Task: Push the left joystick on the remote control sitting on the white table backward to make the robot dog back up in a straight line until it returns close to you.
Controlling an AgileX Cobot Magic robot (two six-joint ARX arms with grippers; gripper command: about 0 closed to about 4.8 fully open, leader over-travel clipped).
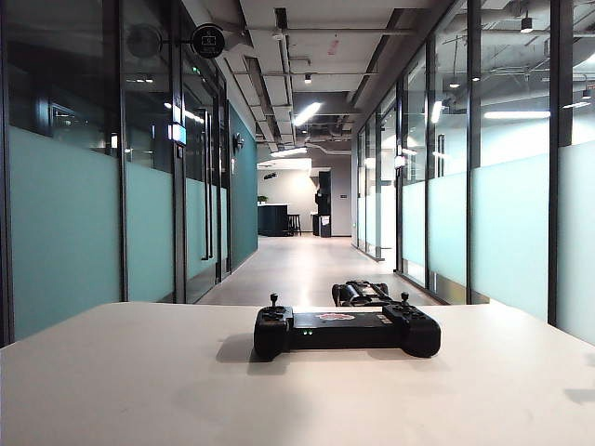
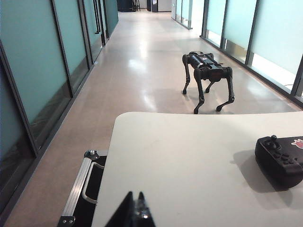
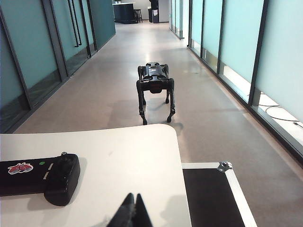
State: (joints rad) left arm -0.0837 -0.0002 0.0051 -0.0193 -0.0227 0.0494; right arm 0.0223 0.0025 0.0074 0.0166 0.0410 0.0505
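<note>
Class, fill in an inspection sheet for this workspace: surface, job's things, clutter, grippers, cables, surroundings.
Surface: white table, bare apart from the controller.
Job's things: remote control lies flat near the table's far edge; left joystick upright, untouched; robot dog stands on the corridor floor just beyond the table.
Clutter: nothing seen on the table.
Grippers: left gripper shut, over the near left of the table, clear of the controller; right gripper shut, near side, also clear.
Cables: one cable on the floor by the right glass wall.
Surroundings: glass-walled corridor; a metal-edged black case beside the table.
</note>
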